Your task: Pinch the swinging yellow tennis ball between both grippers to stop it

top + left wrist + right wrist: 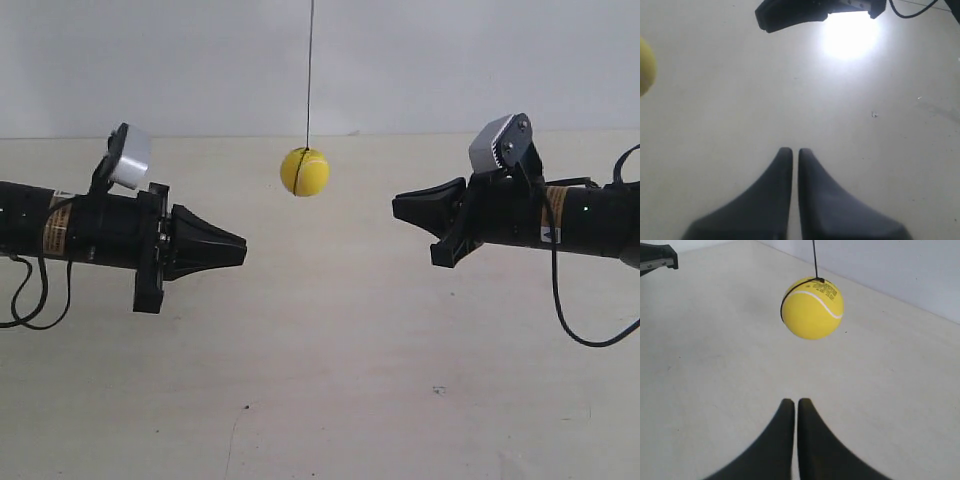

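The yellow tennis ball (304,171) hangs on a thin dark string (309,70) above the pale table, touching neither gripper. The black tapered gripper at the exterior view's left (243,250) points at it from lower left. The one at the exterior view's right (395,207) points at it from the right, slightly below it. In the right wrist view the ball (812,307) floats ahead of my right gripper (795,401), whose jaws are shut on nothing. Only a sliver of the ball (646,65) shows in the left wrist view. My left gripper (792,150) is shut and empty, and the opposite gripper (790,14) faces it.
The pale tabletop (330,380) lies below both arms, with a white wall (450,60) behind. Black cables (575,320) loop down from the arm at the exterior view's right, and others (30,300) from the arm at its left. A lamp glare (847,37) lights the table.
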Available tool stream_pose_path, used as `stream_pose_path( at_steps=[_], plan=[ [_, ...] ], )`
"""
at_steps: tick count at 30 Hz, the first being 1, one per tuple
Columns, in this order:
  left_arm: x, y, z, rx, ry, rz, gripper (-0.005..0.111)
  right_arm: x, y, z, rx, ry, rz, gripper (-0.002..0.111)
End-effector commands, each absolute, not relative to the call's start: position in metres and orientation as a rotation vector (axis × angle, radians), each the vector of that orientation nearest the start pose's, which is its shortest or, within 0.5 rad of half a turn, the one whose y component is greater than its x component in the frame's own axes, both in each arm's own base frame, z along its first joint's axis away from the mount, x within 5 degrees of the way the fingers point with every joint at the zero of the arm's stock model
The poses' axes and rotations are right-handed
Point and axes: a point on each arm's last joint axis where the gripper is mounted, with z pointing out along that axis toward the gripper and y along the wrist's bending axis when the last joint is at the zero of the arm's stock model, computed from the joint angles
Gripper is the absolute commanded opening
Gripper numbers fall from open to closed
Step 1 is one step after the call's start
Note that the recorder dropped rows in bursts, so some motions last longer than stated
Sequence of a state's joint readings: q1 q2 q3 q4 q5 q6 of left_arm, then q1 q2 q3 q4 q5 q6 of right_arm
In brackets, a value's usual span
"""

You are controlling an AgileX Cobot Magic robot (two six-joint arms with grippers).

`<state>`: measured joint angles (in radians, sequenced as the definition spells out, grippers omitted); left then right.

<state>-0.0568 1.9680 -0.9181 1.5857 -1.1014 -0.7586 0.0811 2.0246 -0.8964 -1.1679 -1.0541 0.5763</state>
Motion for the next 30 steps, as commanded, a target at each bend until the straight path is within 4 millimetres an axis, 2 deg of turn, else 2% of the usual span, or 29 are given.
stream_pose_path(
  at_steps=[1, 6, 10, 15, 20, 30],
  plan=[
    [0.331, -0.100, 0.142, 1.241, 1.687, -0.871, 0.005, 0.347, 0.102, 0.133, -0.900, 1.659, 0.787, 0.000],
    [0.333, -0.099, 0.140, 1.230, 1.712, -0.839, 0.005, 0.349, 0.101, 0.122, -0.899, 1.688, 0.778, 0.000],
    [0.334, -0.098, 0.139, 1.230, 1.726, -0.819, 0.005, 0.361, 0.103, 0.110, -0.892, 1.728, 0.809, 0.000],
    [0.334, -0.100, 0.134, 1.234, 1.738, -0.827, 0.005, 0.360, 0.116, 0.111, -0.956, 1.719, 0.888, 0.000],
    [0.329, -0.105, 0.140, 1.234, 1.661, -0.938, 0.005, 0.353, 0.138, 0.107, -1.038, 1.730, 0.882, 0.000],
    [0.327, -0.106, 0.141, 1.232, 1.642, -0.963, 0.005, 0.352, 0.141, 0.107, -1.051, 1.725, 0.889, 0.000]
  ],
)
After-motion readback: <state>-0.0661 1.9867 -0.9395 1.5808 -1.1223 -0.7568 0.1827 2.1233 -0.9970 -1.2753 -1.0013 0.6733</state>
